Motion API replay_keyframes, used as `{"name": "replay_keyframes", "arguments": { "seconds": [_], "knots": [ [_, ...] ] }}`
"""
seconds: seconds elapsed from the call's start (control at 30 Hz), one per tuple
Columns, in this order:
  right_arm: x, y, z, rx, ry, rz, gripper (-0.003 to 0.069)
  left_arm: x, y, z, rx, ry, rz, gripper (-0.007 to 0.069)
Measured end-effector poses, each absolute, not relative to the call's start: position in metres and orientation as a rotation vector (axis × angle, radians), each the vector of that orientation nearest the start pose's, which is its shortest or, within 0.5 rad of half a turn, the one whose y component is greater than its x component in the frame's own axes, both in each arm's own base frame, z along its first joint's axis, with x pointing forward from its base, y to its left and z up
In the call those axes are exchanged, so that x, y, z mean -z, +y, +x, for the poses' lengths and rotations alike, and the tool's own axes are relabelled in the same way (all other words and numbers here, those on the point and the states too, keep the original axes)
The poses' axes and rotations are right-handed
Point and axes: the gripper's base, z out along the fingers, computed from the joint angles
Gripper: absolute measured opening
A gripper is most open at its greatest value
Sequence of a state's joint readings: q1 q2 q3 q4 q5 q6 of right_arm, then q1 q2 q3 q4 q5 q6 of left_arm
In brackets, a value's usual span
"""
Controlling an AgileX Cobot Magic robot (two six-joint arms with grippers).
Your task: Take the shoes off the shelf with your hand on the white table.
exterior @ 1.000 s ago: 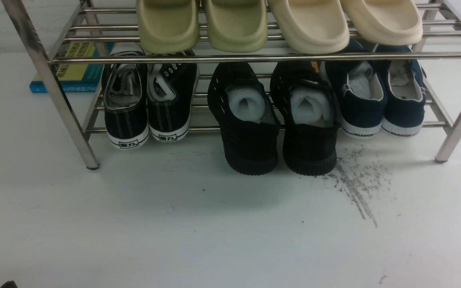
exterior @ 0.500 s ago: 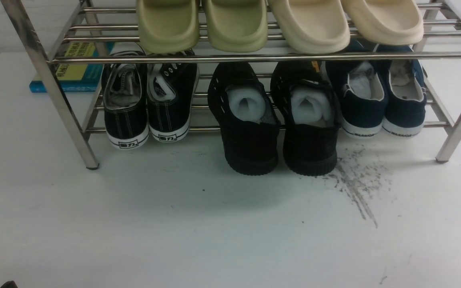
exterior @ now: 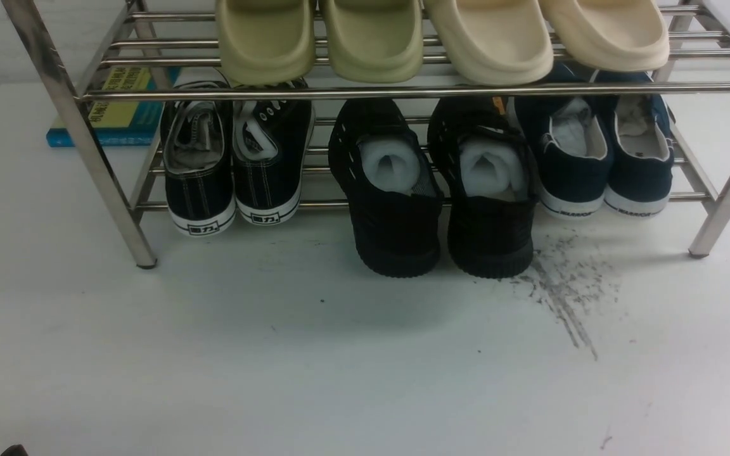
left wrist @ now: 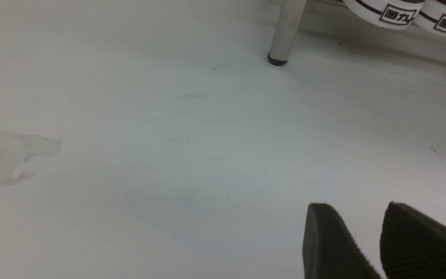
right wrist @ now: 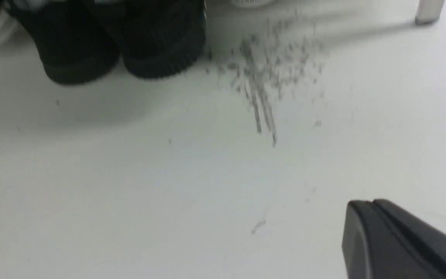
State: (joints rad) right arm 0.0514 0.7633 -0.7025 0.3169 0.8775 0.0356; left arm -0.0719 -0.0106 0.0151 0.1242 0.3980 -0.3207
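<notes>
Shoes have toes hidden behind shelf rod, upper center; left gripper parted, right gripper clenched empty, both cropped.

- Left gripper: two matte black, wedge-shaped fingers with fine cross-ribbing on their faces.
- Right gripper: plain black, smooth and blunt-tipped, with one thin seam line.
- Front view, seven o'clock corner: dark sliver, too small to identify.

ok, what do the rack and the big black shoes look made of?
The shelf looks like polished metal, chrome or stainless: mirror glare on the rods. The shoes look like matte black fabric, possibly mesh, with ribbed rubbery soles.
</notes>
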Motion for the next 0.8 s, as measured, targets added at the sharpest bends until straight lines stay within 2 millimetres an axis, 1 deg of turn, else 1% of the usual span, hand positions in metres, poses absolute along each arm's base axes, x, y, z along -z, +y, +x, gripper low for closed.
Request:
{"name": "replay_keyframes", "arguments": {
  "seconds": [0.07,0.1,0.13,0.17,0.2,0.23,0.3,0.4,0.47,0.53,0.57,0.6,0.67,0.7,0.73,0.77,0.8],
  "knots": [
    [-0.306,0.033,0.153,-0.459,2.513,0.081,-0.0003,-0.173,0.001,0.052,0.145,1.879,-0.159,0.0242],
    [-0.304,0.034,0.157,-0.464,2.536,0.077,-0.0003,-0.173,0.001,0.052,0.145,1.879,-0.159,0.0242],
    [-0.303,0.040,0.170,-0.500,2.569,0.020,-0.0003,-0.173,0.001,0.052,0.145,1.879,-0.159,0.0242],
    [-0.301,0.041,0.173,-0.507,2.587,0.009,-0.0003,-0.173,0.001,0.052,0.145,1.879,-0.159,0.0242],
    [-0.301,0.052,0.188,-0.570,2.614,-0.077,-0.0001,-0.173,0.001,0.052,0.145,1.879,-0.159,0.0242],
    [-0.300,0.057,0.195,-0.596,2.633,-0.106,-0.0001,-0.173,0.001,0.052,0.145,1.879,-0.159,0.0242],
    [-0.307,0.080,0.210,-0.700,2.643,-0.254,0.0000,-0.173,0.001,0.052,0.145,1.879,-0.159,0.0242],
    [-0.314,0.111,0.226,-0.779,2.657,-0.438,0.0000,-0.173,0.001,0.052,0.145,1.879,-0.159,0.0242],
    [-0.328,0.136,0.238,-0.802,2.632,-0.576,0.0000,-0.173,0.001,0.052,0.145,1.879,-0.159,0.0242],
    [-0.338,0.160,0.247,-0.785,2.635,-0.688,0.0000,-0.173,0.001,0.052,0.145,1.879,-0.159,0.0242],
    [-0.339,0.162,0.248,-0.780,2.634,-0.694,0.0000,-0.173,0.001,0.052,0.145,1.879,-0.159,0.0242],
    [-0.347,0.181,0.254,-0.720,2.647,-0.745,0.0000,-0.173,0.001,0.052,0.145,1.879,-0.159,0.0242],
    [-0.347,0.194,0.262,-0.630,2.677,-0.766,0.0001,-0.173,0.001,0.052,0.146,1.879,-0.160,0.0242],
    [-0.351,0.206,0.267,-0.561,2.680,-0.765,0.0003,-0.173,0.001,0.052,0.146,1.879,-0.160,0.0242],
    [-0.349,0.214,0.272,-0.509,2.690,-0.762,0.0005,-0.173,0.001,0.052,0.146,1.879,-0.160,0.0242],
    [-0.351,0.216,0.273,-0.485,2.682,-0.759,0.0006,-0.173,0.001,0.052,0.146,1.879,-0.160,0.0242],
    [-0.348,0.231,0.282,-0.388,2.683,-0.745,0.0015,-0.173,0.001,0.052,0.146,1.879,-0.160,0.0242]
  ]
}}
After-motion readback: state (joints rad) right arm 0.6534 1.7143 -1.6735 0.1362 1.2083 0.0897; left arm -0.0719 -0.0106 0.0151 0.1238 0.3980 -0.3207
